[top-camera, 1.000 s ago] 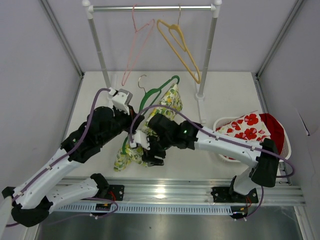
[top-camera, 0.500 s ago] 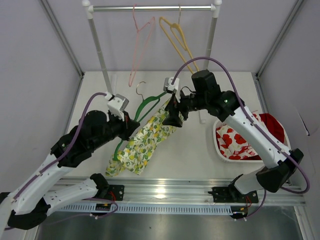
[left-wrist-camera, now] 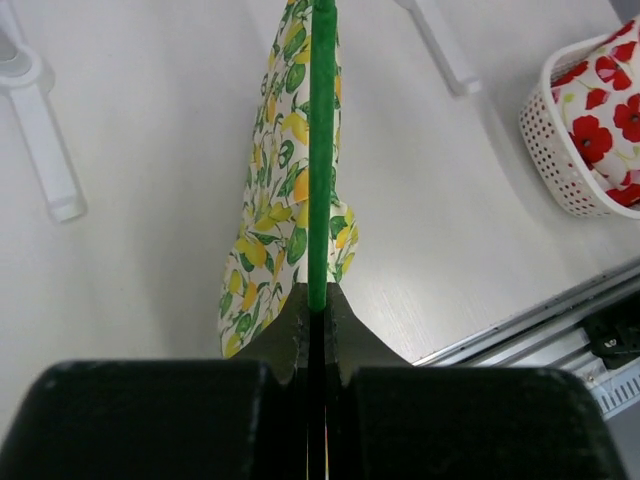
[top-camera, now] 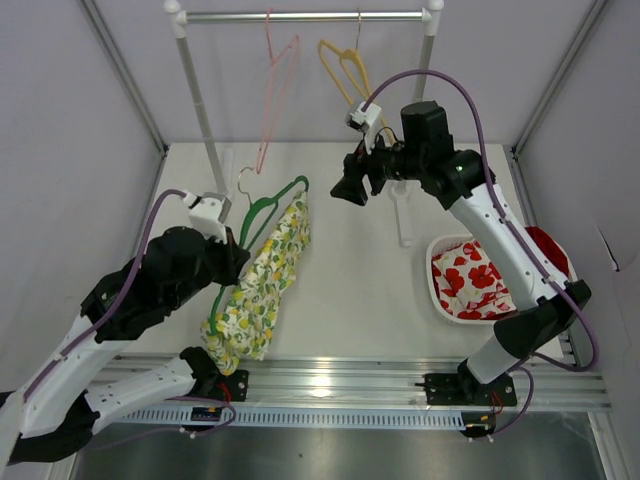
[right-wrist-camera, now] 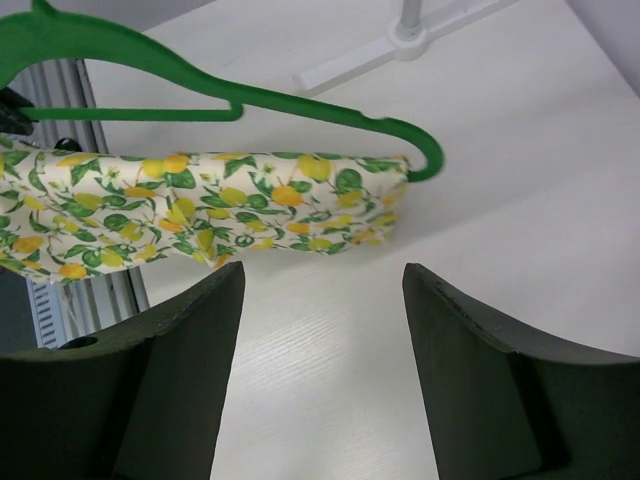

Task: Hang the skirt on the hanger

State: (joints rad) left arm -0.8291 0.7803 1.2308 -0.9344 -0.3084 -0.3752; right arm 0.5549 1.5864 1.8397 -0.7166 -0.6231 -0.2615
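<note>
So: lemon-print skirt (top-camera: 262, 285) is stretched over the shoulder ends of the green hanger (top-camera: 280, 195), lifted clear of the bench (top-camera: 370, 300) at its left-centre. The hanger's long axis runs diagonally, low near end toward the left arm, high far end toward the rack; its metal hook (top-camera: 243, 181) points up and away. Left tool (left-wrist-camera: 318, 312) is pressed together, pinching the hanger's bar edge-on, skirt hanging just beyond the fingers. Right tool (top-camera: 347, 190) is spread wide and holds nothing, raised well apart to the right, looking down at hanger and skirt. The left arm is clearly the nearer one. Skirt looks to be on already; likely left to do is hooking onto the rack rail (top-camera: 300, 15), up and behind. Rail has bare room between its left post and the pink hanger (top-camera: 272, 95); yellow hanger (top-camera: 350, 70) sits further right. Basket (top-camera: 445, 305) with red poppy cloth sits right, out of the way.
</note>
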